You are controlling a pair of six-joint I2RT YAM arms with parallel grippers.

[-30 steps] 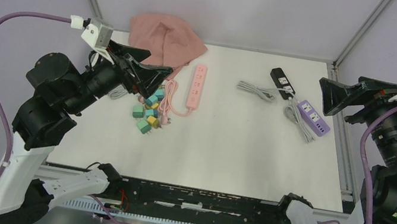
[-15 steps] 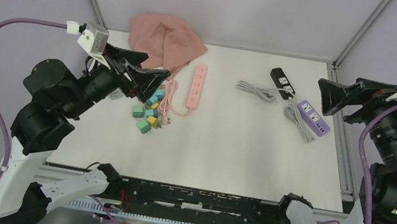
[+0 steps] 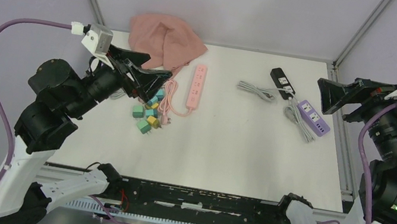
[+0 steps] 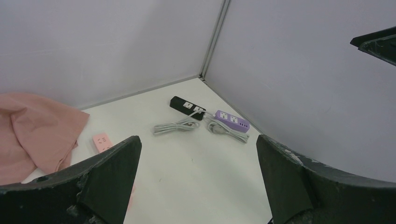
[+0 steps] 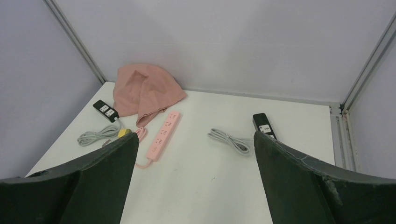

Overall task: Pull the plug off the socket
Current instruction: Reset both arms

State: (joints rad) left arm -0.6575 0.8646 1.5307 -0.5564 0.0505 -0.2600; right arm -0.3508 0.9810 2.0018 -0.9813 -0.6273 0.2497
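Though half behind left hand (image 3: pixel 159 64), plugs (image 3: pixel 144 126).

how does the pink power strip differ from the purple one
The pink power strip is long and slim; the purple power strip is shorter and broader. Pink lies by the cloth, left of centre; purple near the right edge. Both lie flat on the table.

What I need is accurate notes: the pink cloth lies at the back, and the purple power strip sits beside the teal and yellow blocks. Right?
Not purple: the long pink power strip sits beside the teal and yellow blocks, per the top external view. Pink cloth at back: correct.
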